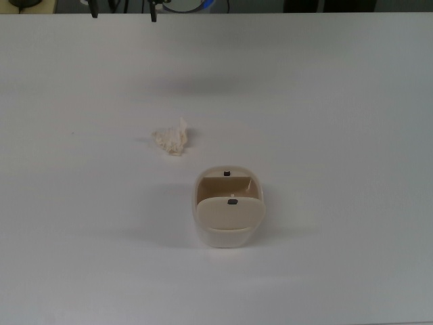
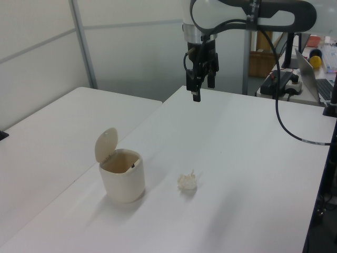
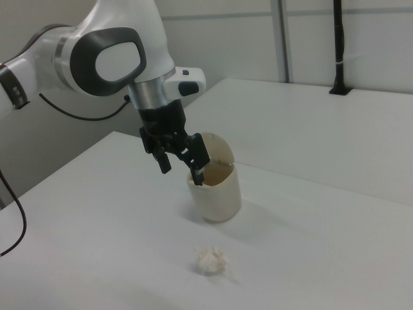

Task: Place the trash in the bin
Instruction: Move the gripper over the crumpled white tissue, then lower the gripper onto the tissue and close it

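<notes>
Bare white table (image 1: 325, 95) surrounds the paper wad (image 1: 171, 140); only the open-lidded bin (image 1: 229, 215) stands near it.

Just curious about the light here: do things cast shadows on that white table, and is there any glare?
Top view: a faint shadow beside the bin. Left view: soft shadows by the bin and the trash. Right view: a pale shadow beside the bin; no harsh glare on the table anywhere.

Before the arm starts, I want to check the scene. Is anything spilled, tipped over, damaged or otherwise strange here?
Nothing stands out. The bin stands upright on the white table with its lid open. The trash, one crumpled wad, lies on the table beside it, apart from it. The hand hangs open and empty above the table.
</notes>
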`<state>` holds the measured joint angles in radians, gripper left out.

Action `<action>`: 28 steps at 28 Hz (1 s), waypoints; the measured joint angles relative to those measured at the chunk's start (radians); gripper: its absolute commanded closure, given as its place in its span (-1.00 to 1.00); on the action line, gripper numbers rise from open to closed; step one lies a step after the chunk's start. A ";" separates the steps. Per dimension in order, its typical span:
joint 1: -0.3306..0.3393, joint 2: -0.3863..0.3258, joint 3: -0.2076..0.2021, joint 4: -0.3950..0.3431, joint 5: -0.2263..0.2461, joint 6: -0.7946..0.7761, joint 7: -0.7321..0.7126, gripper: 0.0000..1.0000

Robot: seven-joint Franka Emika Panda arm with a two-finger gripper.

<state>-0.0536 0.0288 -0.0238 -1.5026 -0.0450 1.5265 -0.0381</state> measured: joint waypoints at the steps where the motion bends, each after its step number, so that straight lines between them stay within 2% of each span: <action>1: 0.000 0.000 0.000 0.000 0.000 0.000 0.000 -1.00; 11: 0.004 0.028 0.002 -0.018 0.072 0.000 -0.001 -1.00; 19: 0.057 0.136 0.011 -0.031 0.074 0.018 -0.001 -1.00; 22: 0.073 0.183 0.012 -0.037 0.065 0.053 -0.001 -1.00; 28: 0.109 0.272 0.012 -0.070 -0.002 0.105 -0.001 -1.00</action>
<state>0.0556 0.3011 -0.0113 -1.5725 -0.0475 1.6314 -0.0388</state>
